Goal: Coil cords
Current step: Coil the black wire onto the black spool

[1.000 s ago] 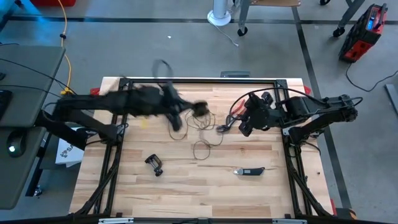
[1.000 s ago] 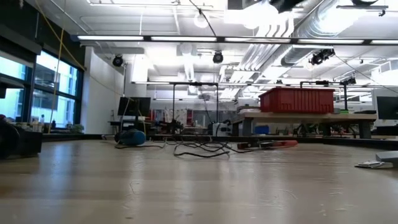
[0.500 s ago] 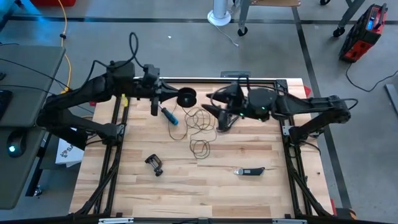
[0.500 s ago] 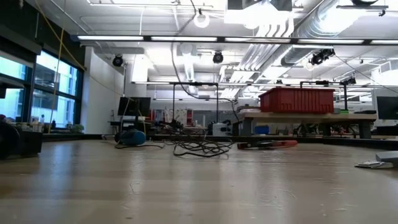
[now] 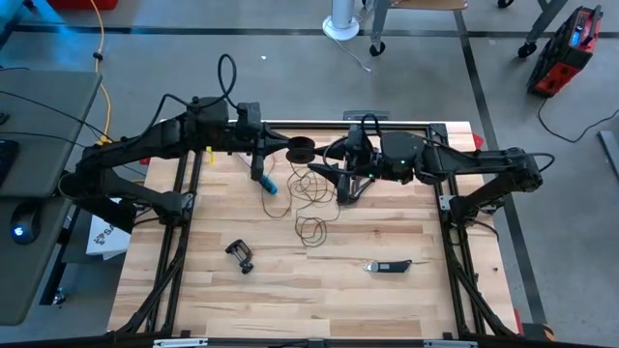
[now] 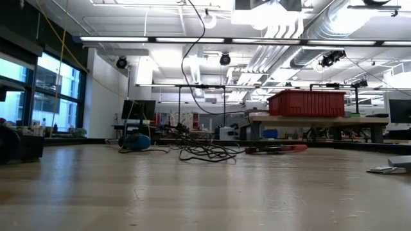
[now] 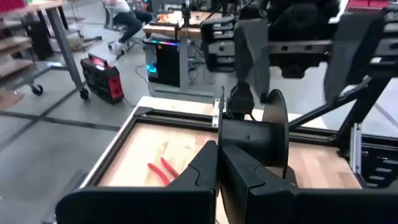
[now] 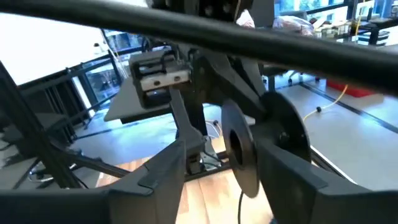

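Observation:
The small round black reel (image 5: pixel 301 150) hangs in the air over the table's far middle. My left gripper (image 5: pixel 279 153) comes from the left and is shut on it. My right gripper (image 5: pixel 327 166) comes level from the right and is open, with one finger on either side of the reel's near disc. The hair-thin dark cord (image 5: pixel 311 188) lies in loose loops on the wood below and in front of the reel. It shows as a low dark tangle (image 6: pixel 205 153) in the low view. My left gripper pinches the rim of one reel disc (image 7: pixel 219 127) between its two fingers, which point level from the table's left. The reel (image 7: pixel 255 134) is lifted clear of the table with its discs upright. My right gripper's fingers flank the reel's near disc; whether they touch it I cannot tell.
A blue-handled tool (image 5: pixel 264 182) lies just below the left gripper. A black clamp (image 5: pixel 240 254) and a black-and-white tool (image 5: pixel 387 265) lie toward the near edge. Red pliers (image 7: pixel 163 170) lie by the far right frame. A black frame (image 5: pixel 309 126) borders the table.
My left gripper has lifted the reel toward the far edge, then carried it a little to the right. My right gripper has risen, tipped from pointing down to level, and moved left and toward the far edge until its fingers stand around the reel's near disc.

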